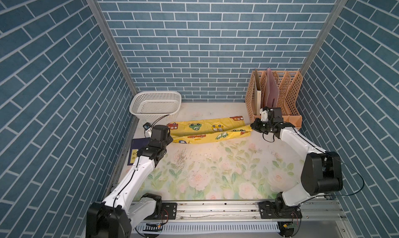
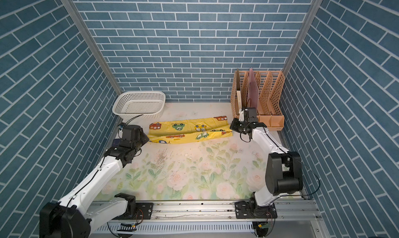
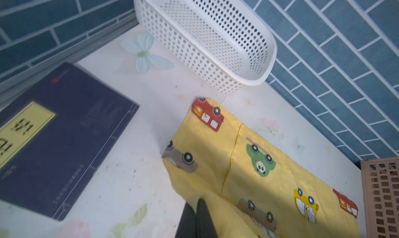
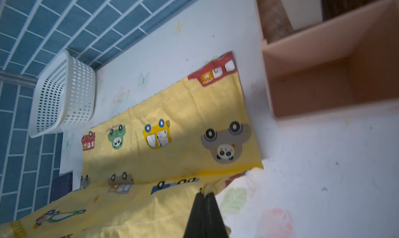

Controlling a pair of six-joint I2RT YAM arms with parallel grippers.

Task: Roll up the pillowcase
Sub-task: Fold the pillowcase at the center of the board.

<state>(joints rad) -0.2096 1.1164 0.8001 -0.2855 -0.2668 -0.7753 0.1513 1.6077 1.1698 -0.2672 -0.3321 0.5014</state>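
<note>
Left claw (image 3: 200, 202) and right claw (image 4: 204, 193) each pinch shut on opposite ends of the pillowcase (image 1: 207, 129) (its near edge folded over), which stretches between them across the table (image 1: 216, 161), near the white basket (image 1: 155, 94).

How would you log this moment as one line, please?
pillowcase: near edge folded over | left gripper: shut on pillowcase | right gripper: shut on pillowcase

I saw the pillowcase (image 1: 207, 130) across the far half of the table (image 1: 216, 172); the basket (image 1: 155, 105) sat behind its left end, the file rack (image 1: 274, 94) behind its right. The book (image 3: 64, 135) lay left of it.
</note>
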